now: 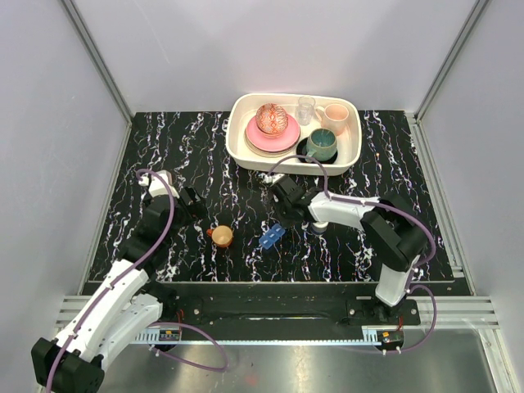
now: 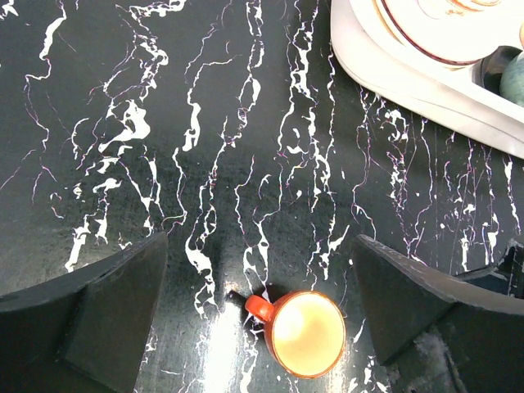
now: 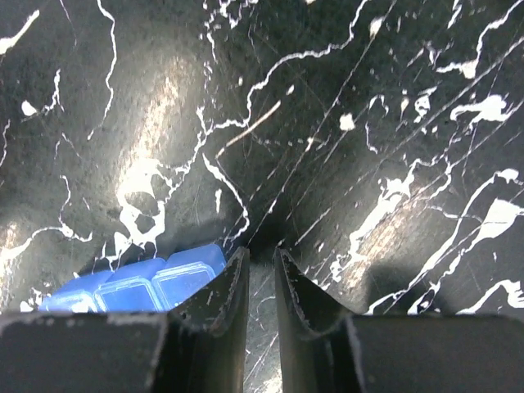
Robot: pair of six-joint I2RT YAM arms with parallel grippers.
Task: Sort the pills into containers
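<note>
The small round orange cup (image 1: pixel 221 236) stands upright on the black marbled table; in the left wrist view the cup (image 2: pixel 307 333) looks empty. My left gripper (image 1: pixel 195 205) (image 2: pixel 262 319) is open above it, with the cup low between the wide-apart jaws and touching neither. The blue translucent pill box (image 1: pixel 272 237) lies right of the cup. My right gripper (image 1: pixel 278 214) (image 3: pixel 262 258) hangs just above the table beside the box (image 3: pixel 147 282). Its jaws are almost together with only bare table in the narrow gap. No pills show, but a white bottle top shows partly under my right arm.
A white tray (image 1: pixel 241 151) stands at the back centre, holding a pink plate (image 1: pixel 270 137) with a patterned bowl, a clear glass (image 1: pixel 306 108), a pink cup (image 1: pixel 334 117) and a teal mug (image 1: pixel 321 145). The tray's corner shows in the left wrist view (image 2: pixel 393 74). Walls enclose the table.
</note>
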